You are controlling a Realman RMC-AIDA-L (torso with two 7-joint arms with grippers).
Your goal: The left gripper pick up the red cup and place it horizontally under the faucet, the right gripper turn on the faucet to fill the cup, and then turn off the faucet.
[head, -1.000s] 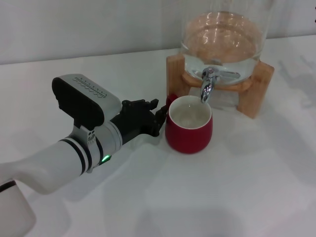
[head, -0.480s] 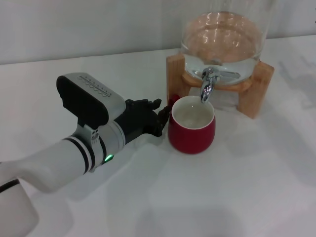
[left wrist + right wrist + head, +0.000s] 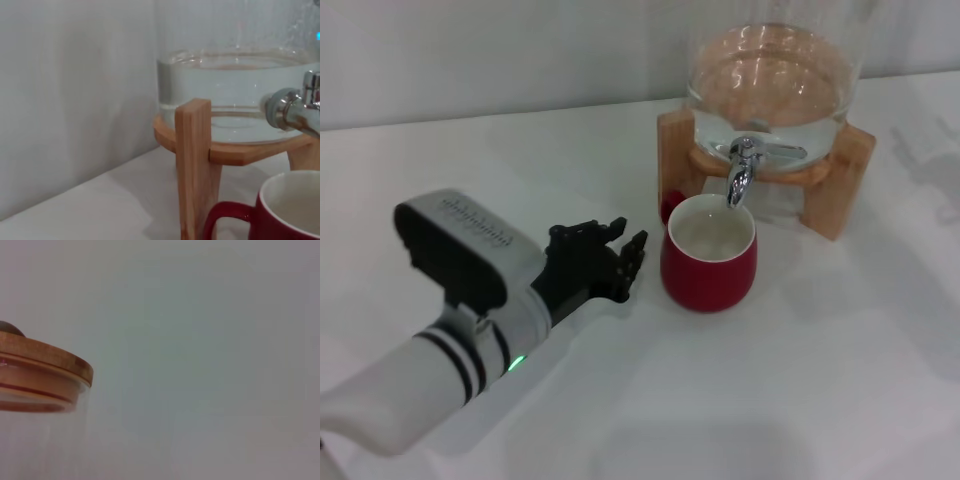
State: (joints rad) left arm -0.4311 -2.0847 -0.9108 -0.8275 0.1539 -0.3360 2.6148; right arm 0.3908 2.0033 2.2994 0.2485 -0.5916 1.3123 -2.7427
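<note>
The red cup stands upright on the white table, its cream inside showing, right under the spout of the chrome faucet. Its handle points toward my left gripper. My left gripper, the black claw on a grey housing, is open and empty, a short gap to the left of the cup and not touching it. The left wrist view shows the cup's rim and handle and the faucet close ahead. My right gripper does not show in any view.
The glass dispenser holds water and rests on a wooden stand at the back right. The stand's leg is right beside the cup's handle. The right wrist view shows only the dispenser's wooden lid and the wall.
My left gripper has let go of the cup and drawn back to the left and toward me. The cup stays under the faucet.
</note>
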